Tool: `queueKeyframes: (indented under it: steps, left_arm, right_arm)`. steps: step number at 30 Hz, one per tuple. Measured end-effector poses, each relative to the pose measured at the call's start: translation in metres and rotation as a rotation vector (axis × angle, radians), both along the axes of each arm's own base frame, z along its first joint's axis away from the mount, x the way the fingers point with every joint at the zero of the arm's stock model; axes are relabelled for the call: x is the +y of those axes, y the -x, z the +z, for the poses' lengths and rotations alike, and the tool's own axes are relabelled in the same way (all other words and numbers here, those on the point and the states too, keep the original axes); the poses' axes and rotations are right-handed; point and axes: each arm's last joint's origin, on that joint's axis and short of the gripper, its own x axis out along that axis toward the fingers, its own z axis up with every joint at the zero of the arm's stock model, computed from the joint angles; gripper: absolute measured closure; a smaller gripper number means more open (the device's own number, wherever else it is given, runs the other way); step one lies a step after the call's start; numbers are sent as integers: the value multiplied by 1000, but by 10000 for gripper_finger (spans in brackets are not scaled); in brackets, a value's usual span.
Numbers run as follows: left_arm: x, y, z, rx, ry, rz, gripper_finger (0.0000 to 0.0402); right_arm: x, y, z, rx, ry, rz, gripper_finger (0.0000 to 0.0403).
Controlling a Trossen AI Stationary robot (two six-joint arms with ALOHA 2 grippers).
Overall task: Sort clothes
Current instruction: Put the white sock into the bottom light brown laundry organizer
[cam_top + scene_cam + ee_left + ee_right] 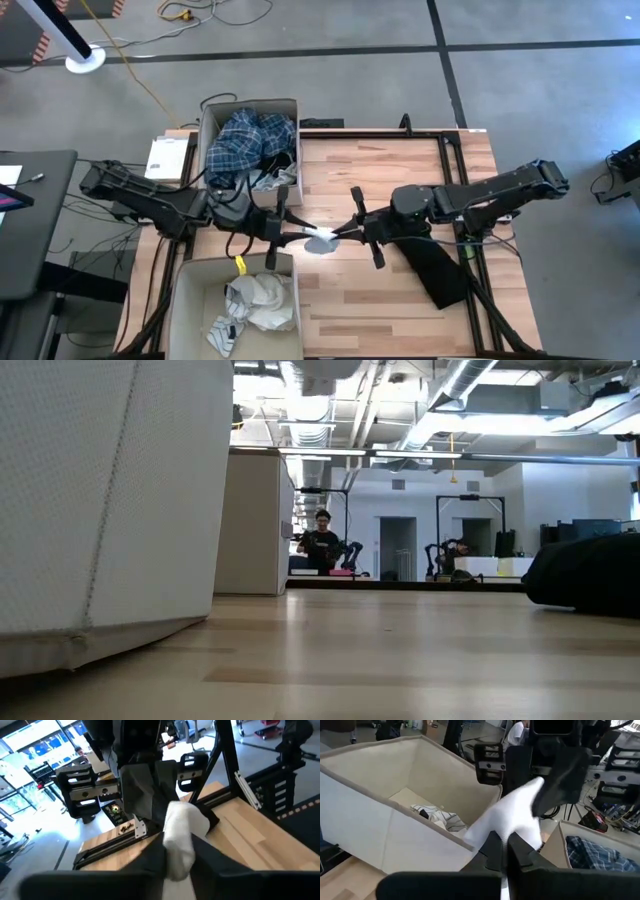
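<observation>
A: So, what do the grippers have?

B: Both pinch one white sock [320,241], stretched between them above the table's [400,300] middle. The left gripper [298,237] has its fingers [150,857] closed narrowly on one end; the right gripper [345,232] is clamped tight on the other, the cloth coming out from between its fingers [492,851].

A: Where is the rest of the clothing?

B: A blue plaid garment [243,142] fills the far box [208,122], with pale pieces beside it. The near box [180,290] holds crumpled white clothes [262,298]. A black garment [432,270] lies flat on the table under the right arm.

A: How tight is it around them?

B: The left gripper sits in the gap between the two boxes, close to both rims. The sock hangs just beyond the near box's corner. Toward the right arm the wood is open up to the black garment, and the far middle is bare.
</observation>
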Motion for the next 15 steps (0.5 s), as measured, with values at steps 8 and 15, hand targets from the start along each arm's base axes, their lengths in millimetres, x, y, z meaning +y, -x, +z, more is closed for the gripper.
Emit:
queueKeyframes:
  steps: [8,15]
  left_arm:
    - [-10,6,2,-4,-97,-50,396]
    - [-21,31,15,-28,-117,-118,398]
  right_arm:
    - [0,1,-3,35,-6,-26,355]
    - [0,2,-9,101,-12,-37,266]
